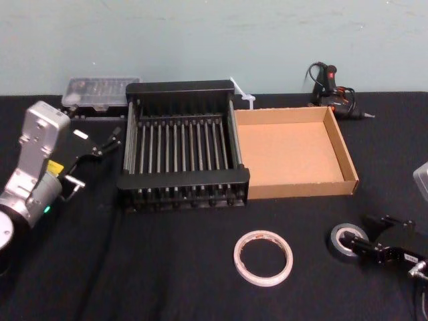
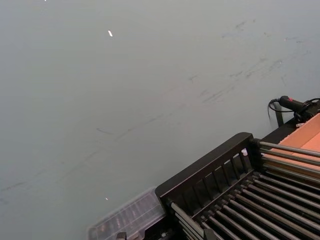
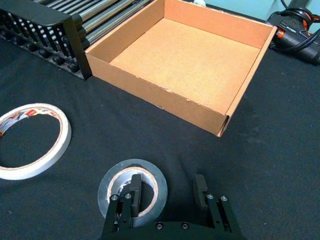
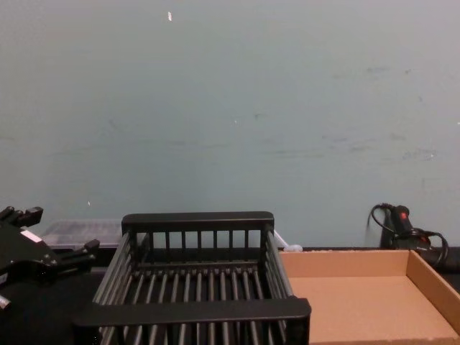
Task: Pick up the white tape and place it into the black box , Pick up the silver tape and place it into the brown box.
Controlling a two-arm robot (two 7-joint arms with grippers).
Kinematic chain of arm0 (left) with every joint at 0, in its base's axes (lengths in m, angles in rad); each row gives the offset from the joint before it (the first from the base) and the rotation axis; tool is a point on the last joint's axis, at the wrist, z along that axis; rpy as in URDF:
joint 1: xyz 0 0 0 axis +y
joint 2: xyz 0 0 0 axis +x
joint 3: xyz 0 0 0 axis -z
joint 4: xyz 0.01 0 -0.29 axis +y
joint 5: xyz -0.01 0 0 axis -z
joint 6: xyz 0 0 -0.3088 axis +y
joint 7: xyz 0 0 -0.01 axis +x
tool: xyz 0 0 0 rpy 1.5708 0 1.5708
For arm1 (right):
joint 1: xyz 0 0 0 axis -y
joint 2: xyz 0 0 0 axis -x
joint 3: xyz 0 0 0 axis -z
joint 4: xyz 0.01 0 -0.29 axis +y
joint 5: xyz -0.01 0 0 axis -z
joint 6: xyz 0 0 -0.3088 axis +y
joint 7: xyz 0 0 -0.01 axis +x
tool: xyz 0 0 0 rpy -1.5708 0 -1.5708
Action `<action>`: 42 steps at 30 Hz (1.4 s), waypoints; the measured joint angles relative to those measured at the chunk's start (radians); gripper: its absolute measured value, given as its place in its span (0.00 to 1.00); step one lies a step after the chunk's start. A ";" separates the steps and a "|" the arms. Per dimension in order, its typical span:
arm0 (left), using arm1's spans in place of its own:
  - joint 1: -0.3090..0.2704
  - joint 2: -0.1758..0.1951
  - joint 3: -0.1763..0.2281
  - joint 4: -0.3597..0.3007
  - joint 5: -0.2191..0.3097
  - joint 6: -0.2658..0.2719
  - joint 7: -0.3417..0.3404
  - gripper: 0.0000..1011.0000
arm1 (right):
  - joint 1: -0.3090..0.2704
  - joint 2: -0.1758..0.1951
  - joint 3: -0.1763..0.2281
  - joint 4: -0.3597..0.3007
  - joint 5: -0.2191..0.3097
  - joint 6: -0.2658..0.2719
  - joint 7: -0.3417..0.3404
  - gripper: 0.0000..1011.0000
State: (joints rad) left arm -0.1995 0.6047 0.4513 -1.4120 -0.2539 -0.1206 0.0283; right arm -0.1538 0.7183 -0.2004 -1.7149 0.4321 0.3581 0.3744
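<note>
The table (image 1: 167,281) is covered with a matt black cloth of fine weave. The black box (image 1: 184,179) is moulded in smooth black plastic with a slight sheen, and a brighter, metallic gloss is seen along its bars. The brown box (image 3: 165,100) is formed from matt, uncoated cardboard with rough, fibrous cut edges. A smooth, glossy film is presented by the white tape (image 3: 40,110). The silver tape (image 3: 132,166) is faced in dull grey. On the right gripper (image 3: 167,186), the fingers (image 3: 200,187) are finished in matt black.
</note>
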 joint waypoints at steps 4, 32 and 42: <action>0.000 0.000 0.000 0.000 0.000 0.000 0.000 0.99 | 0.000 0.000 0.000 0.000 0.000 0.000 0.000 0.63; 0.000 0.000 0.000 0.000 0.000 0.000 0.000 0.99 | -0.005 0.002 0.000 -0.004 -0.010 -0.009 0.002 0.18; 0.000 0.000 0.000 0.000 0.000 0.000 0.000 0.99 | -0.009 0.000 0.002 -0.007 -0.011 -0.012 0.005 0.17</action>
State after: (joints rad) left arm -0.1995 0.6047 0.4514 -1.4120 -0.2539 -0.1206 0.0283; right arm -0.1623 0.7182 -0.1982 -1.7215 0.4211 0.3466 0.3796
